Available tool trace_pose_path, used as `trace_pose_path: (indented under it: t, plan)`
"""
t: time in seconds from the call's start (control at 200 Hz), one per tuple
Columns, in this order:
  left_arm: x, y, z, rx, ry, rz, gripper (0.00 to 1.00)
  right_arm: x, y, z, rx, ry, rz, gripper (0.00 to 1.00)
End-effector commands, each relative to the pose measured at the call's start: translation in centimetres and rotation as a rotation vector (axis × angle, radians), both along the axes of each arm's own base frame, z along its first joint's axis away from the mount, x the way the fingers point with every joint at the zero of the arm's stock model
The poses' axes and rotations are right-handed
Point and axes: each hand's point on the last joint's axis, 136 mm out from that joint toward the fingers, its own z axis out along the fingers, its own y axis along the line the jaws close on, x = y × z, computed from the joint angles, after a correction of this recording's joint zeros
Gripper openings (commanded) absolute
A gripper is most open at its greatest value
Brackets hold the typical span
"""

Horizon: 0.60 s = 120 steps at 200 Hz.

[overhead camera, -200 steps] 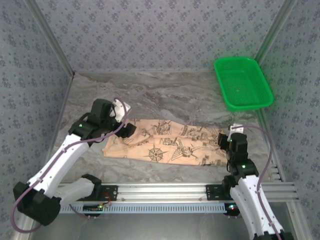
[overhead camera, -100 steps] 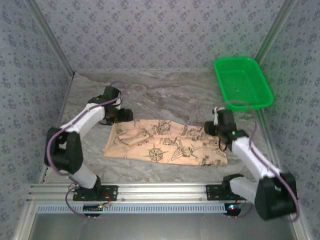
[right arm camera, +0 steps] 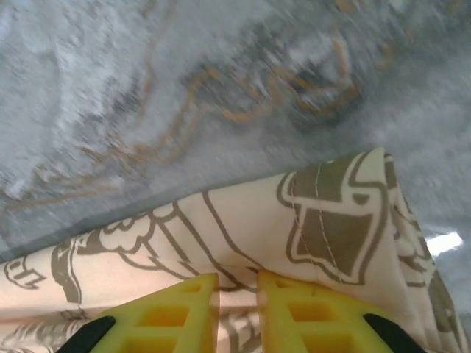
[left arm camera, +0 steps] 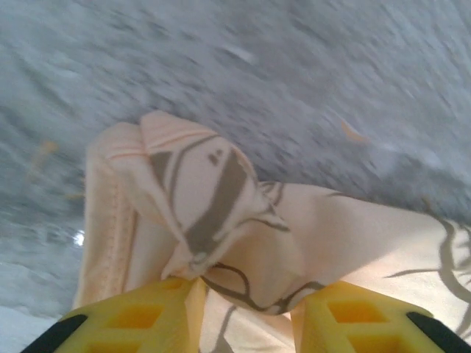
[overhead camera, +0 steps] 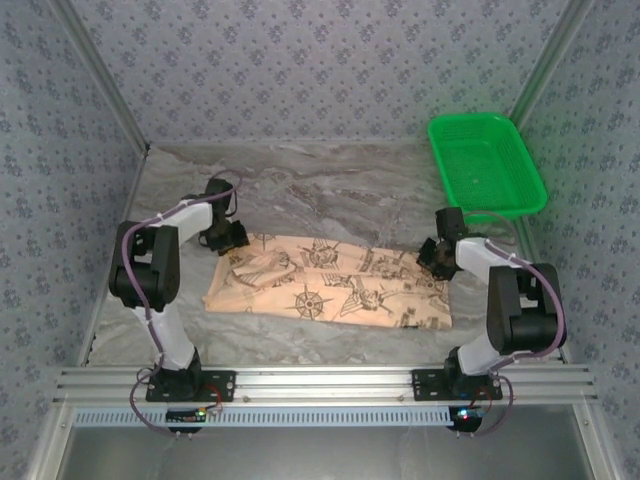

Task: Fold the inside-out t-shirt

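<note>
- The left gripper [left arm camera: 246,298] has narrowed its fingers around the bunched far-left corner of the t-shirt [overhead camera: 330,285]; whether it is clamped, I cannot tell.
- The right gripper [right arm camera: 235,283] is at the far-right edge, fingers almost together.
- Both arms have just reached down, closing; a fold likely starts.
- The t-shirt lies mid-way across the table [overhead camera: 330,190], long axis left to right; collar end unclear.

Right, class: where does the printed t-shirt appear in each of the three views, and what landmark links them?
Top external: t-shirt spread out in the middle.
Left wrist: t-shirt bunched, lower centre.
Right wrist: t-shirt edge across the lower half.
Shared landmark: the grey marbled tabletop.
</note>
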Motion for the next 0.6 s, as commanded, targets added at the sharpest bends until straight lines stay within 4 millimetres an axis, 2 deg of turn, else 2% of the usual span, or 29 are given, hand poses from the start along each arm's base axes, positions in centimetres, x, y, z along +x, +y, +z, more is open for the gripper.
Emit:
trace_pose_path:
  t: [0.0,0.14,0.22,0.26,0.34,0.41,0.45,0.535,0.595]
  plan:
    - [-2.1,3.4,-2.1,0.065,0.070,0.096,0.35,1.2,0.5,-1.2,-0.007,0.029,0.058,0.22]
    - [-3.4,4.9,-2.1,0.036,0.085,0.146,0.37,4.9,2.0,-0.7,-0.066,-0.019,0.195,0.23]
    - [-4.0,4.8,-1.4,0.002,0.085,0.142,0.48,6.9,2.6,-0.2,-0.078,-0.041,0.242,0.26]
    - [-4.3,4.7,-0.7,-0.004,0.079,0.137,0.54,8.1,2.9,0.8,-0.076,-0.058,0.251,0.29]
    - [-4.7,4.0,1.3,-0.041,0.053,0.116,0.63,9.1,3.2,3.0,-0.088,-0.096,0.259,0.37]
    - [-5.4,3.2,3.4,-0.064,0.044,0.085,0.65,9.2,3.0,5.1,-0.096,-0.122,0.244,0.45]
    - [-5.6,2.5,4.5,-0.073,0.031,0.055,0.66,8.5,2.3,5.7,-0.105,-0.103,0.199,0.49]
    - [-6.7,0.3,6.0,-0.071,0.037,-0.035,0.67,6.6,1.1,5.7,-0.090,-0.042,0.093,0.50]
    - [-7.5,-2.2,6.6,-0.079,0.038,-0.124,0.67,5.6,1.3,5.2,-0.063,-0.011,0.078,0.50]
